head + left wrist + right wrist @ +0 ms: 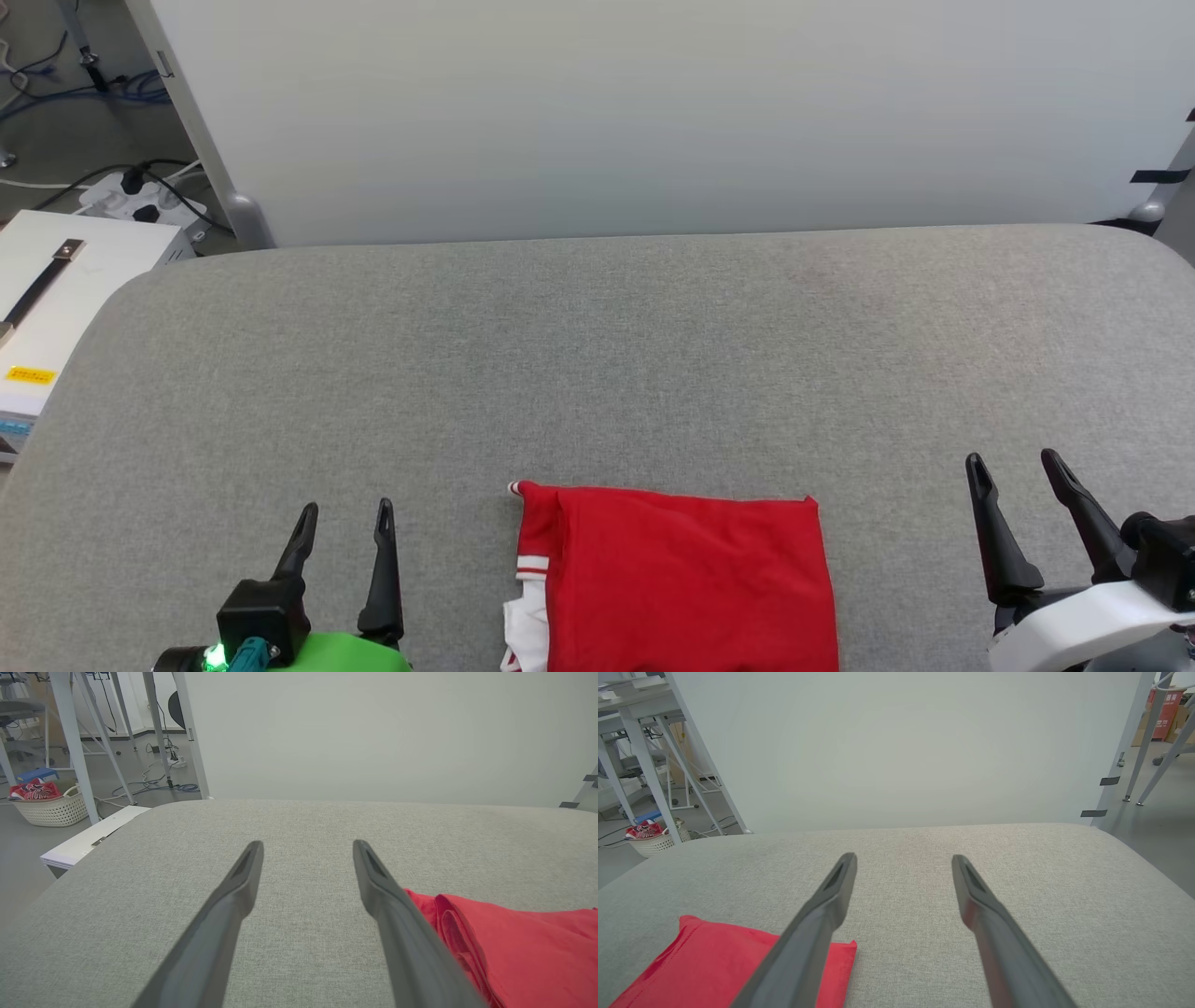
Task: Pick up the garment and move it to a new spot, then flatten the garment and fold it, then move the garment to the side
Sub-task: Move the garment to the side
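Grey woven fabric covers the wide padded table (597, 355), and a plain white panel (653, 112) stands behind its far edge. At the lower left of the head view, the left gripper (345, 509) has its two dark fingers spread apart with nothing between them. At the lower right, the right gripper (1013, 459) is spread just as wide and is also empty.

Between them, at the bottom centre of the frame, lies the garment (681, 588). It is folded into a neat red rectangle, with a white sleeve and striped trim showing along its left edge, and it runs off the bottom of the picture. Neither gripper touches it, and the left one is the nearer.

Farther out, at the left edge of the left wrist view, a white woven basket (51, 809) sits on the floor holding a crumpled red-and-white patterned cloth (35, 791). In the upper left of the head view, a white box (56, 299) stands beside the table's corner. A power strip (131, 196) with plugs in it lies on the floor beyond the box.
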Controlling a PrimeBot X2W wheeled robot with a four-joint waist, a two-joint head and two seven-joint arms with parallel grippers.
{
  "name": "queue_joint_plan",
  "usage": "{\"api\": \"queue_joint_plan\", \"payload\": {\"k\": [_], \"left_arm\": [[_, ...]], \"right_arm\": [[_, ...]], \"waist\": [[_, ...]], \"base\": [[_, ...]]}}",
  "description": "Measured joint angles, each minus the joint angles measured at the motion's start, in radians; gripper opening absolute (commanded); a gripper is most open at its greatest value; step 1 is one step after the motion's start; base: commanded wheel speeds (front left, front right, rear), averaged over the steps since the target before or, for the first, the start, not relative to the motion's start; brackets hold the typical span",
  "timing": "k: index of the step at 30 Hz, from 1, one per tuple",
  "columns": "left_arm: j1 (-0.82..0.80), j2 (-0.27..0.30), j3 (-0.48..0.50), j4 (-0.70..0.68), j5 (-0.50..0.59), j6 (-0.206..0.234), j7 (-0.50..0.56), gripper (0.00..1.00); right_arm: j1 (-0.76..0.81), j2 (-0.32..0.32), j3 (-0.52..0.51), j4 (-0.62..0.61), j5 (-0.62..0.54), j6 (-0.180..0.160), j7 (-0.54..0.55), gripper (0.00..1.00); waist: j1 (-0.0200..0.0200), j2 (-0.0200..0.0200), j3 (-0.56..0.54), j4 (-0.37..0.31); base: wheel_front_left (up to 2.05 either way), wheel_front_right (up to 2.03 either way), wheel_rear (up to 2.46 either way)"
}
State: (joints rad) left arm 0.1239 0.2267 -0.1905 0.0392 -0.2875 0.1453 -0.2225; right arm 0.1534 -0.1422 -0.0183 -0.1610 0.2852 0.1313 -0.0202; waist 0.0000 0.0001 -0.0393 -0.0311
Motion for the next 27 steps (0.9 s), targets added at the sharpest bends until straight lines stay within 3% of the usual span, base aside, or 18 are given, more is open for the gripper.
{"api": "queue_joint_plan", "payload": {"k": [12, 21, 27], "left_arm": [[0.0, 0.002, 0.004, 0.016, -0.03, 0.0, 0.003, 1.0], [-0.055, -0.01, 0.002, 0.028, -0.031, -0.016, -0.018, 1.0], [-0.106, -0.031, -0.002, 0.039, -0.03, -0.034, -0.029, 1.0]], "right_arm": [[0.0, 0.0, -0.013, -0.013, 0.004, 0.0, 0.065, 1.0], [-0.002, -0.076, -0.102, 0.092, 0.202, 0.0, 0.307, 1.0], [-0.006, -0.115, -0.028, 0.129, 0.371, 0.0, 0.506, 1.0]], "waist": [[0.0, -0.0001, 0.0, 0.007], [0.0, 0.0, 0.031, 0.056], [0.0, 0.0, 0.073, 0.103]], "base": [[0.0, 0.0, 0.0], [0.0, 0.0, 0.0], [0.0, 0.0, 0.0]]}}
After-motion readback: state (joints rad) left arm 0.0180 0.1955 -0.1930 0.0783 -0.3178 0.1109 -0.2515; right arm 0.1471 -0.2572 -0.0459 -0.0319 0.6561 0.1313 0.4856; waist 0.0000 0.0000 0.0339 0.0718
